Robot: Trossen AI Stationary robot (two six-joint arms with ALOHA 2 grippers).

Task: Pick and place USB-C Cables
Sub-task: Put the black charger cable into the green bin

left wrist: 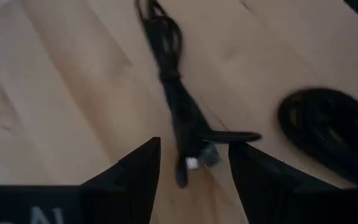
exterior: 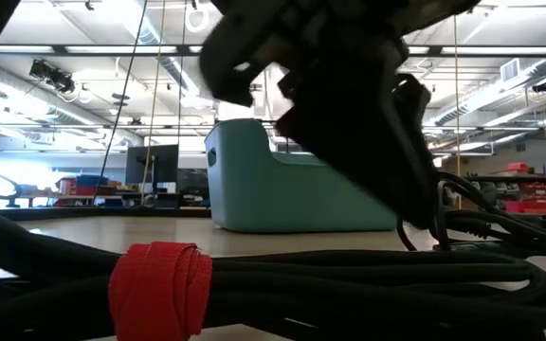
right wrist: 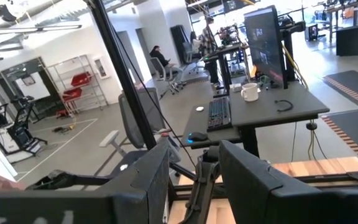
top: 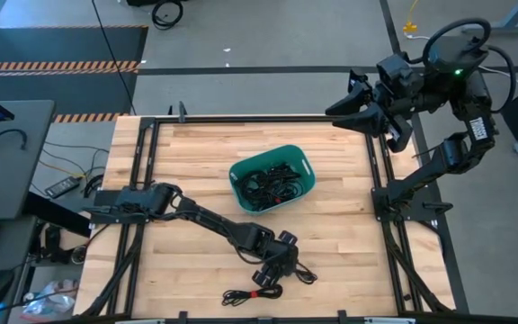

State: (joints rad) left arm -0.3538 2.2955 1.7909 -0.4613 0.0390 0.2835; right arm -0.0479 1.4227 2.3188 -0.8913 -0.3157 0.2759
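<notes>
Light butcher-block wooden table (top: 187,153) w/ black metal frame rails (top: 147,180) along its sides & far edge. Directly on it: teal plastic bin (top: 305,163) w/ rounded corners, roughly mid-table, sitting at an angle, full of tangled thin black cables (top: 271,184). Near the front edge, a loose black cable coil bound w/ a red tie (top: 252,294) lies flat on the wood. Just beside it, toward the right, a second thin black cable (top: 305,274) lies partly stretched out, one connector end on bare wood.
</notes>
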